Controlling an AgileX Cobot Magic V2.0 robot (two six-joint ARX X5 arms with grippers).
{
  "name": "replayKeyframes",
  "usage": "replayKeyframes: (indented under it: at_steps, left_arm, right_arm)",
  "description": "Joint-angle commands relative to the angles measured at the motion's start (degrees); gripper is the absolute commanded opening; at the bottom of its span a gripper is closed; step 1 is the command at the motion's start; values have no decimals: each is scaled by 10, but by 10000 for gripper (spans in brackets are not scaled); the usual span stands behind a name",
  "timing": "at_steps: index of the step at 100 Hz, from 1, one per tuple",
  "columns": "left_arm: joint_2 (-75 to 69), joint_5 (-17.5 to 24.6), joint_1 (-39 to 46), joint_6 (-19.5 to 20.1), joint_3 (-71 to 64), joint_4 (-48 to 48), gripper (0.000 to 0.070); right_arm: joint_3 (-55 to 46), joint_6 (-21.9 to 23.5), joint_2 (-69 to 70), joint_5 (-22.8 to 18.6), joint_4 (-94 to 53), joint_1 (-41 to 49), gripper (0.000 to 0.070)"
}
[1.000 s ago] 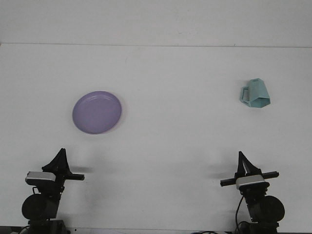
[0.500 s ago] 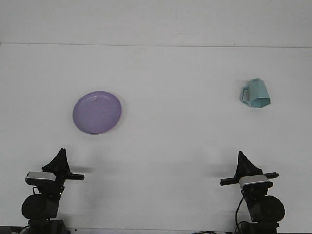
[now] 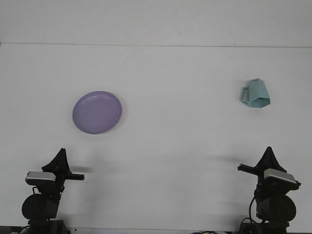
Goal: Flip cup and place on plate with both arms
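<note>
The right gripper [image 3: 269,155] is sitting low at about five o'clock in the front view, its dark fingers rising to a single point, so they are looking pressed together and are holding nothing. The left gripper [image 3: 61,157] is resting at about seven o'clock in the same closed, empty pose.

Out from the right gripper, toward twelve o'clock, the teal cup [image 3: 255,94] is lying tipped on the white table [image 3: 170,161], its handle pointing toward nine o'clock; which end is the mouth is hard to tell at this size. It is sitting well apart from both grippers. Out from the left gripper, toward one o'clock, the purple plate [image 3: 97,112] is lying flat and bare, well apart from the cup.

Judging by this layout, the task is barely starting: the cup is not yet grasped, not yet turned upright, and not yet on the plate, so reaching, flipping, carrying across and setting down are all remaining.

Room for moving is looking generous. Nothing is standing between the right gripper and the cup, or between cup and plate. The cup is lying nearer the table's three o'clock side, and the far edge is running along twelve o'clock, clear of both objects.
</note>
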Motion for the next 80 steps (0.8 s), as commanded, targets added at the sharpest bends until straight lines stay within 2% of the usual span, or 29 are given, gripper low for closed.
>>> replayKeyframes:
  at_steps: [1,23,28,31,38,43,50,62,80]
  left_arm:
    - [0,-2,1,3,-10,6,15]
    - [0,-2,1,-12,-10,5,14]
    - [0,-2,1,-12,-10,5,14]
    - [0,-2,1,-12,-10,5,14]
    - [0,-2,1,-12,-10,5,14]
    - [0,-2,1,-12,-10,5,14]
    - [0,-2,1,-12,-10,5,14]
    - [0,-2,1,-12,-10,5,14]
    - [0,-2,1,-12,-10,5,15]
  right_arm:
    - [20,-35,38,6,1,-2,0]
    - [84,-122,212,13,40,-32,1]
    - [93,-139,252,11,66,-42,19]
    - [97,-148,275,9,83,-49,54]
    - [104,-169,329,7,127,-66,206]
    - [107,-175,365,4,159,-81,277]
    - [109,-185,419,-18,203,-103,325]
    - [121,-208,512,-59,267,-142,353]
    - [172,-285,643,-125,317,-180,355]
